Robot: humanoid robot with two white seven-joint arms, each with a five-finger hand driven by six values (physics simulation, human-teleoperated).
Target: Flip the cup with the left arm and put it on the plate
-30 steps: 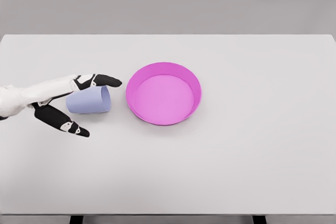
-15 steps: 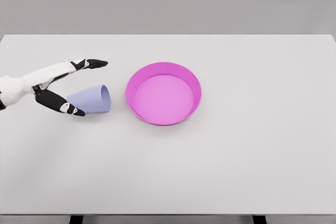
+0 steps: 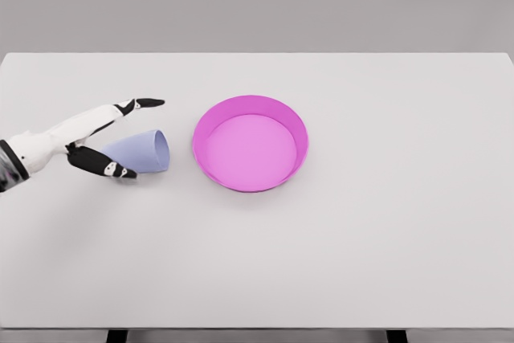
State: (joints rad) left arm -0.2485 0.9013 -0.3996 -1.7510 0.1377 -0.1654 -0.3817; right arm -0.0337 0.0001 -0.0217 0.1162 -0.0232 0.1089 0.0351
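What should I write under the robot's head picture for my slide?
Left hand open around a tipped-over lilac cup beside the pink plate.

Showing no readable text, label, brand, number or sign anywhere: none on the cup (image 3: 140,151), none on the plate (image 3: 250,143), none on the bench (image 3: 361,238), none on the robot hand (image 3: 76,138).

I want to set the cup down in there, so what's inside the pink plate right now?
Nothing shows inside the pink plate: its whole floor is bare. The lilac cup lies on its side on the table left of it, apart, by the open left hand.
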